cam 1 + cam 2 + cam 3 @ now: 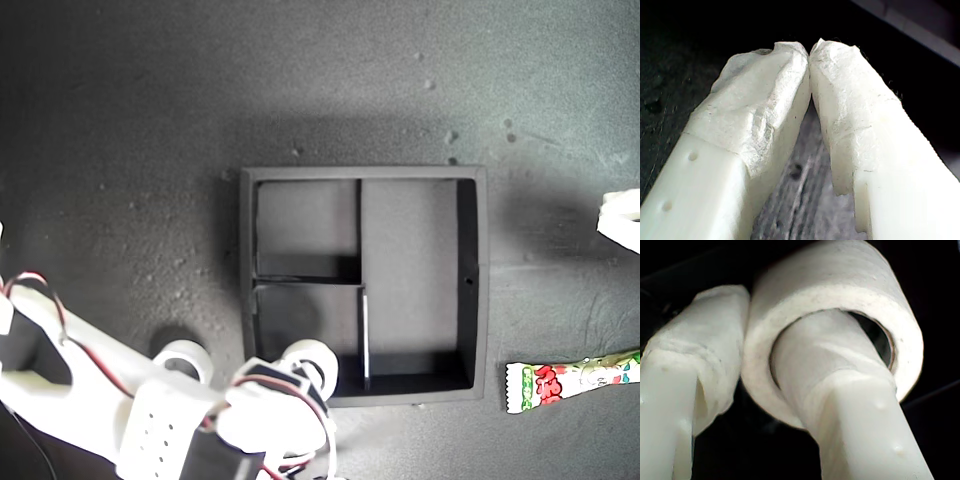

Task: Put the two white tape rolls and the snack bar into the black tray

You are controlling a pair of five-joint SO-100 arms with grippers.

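**Roll gripped through its core, poised at the tray**

My second end effector (757,365) clamps one white tape roll (840,305), one finger (830,370) inside the core for a secure carry, over the black tray (478,270) near compartment. The other tape roll (186,358) lies on the table (120,120) beside it. The snack bar (570,380) lies beyond, near my first end effector (810,52), tips together, empty.

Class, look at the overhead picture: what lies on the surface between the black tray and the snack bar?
Nothing. In the exterior view, the dark surface between the black tray and the snack bar is bare; they lie apart.
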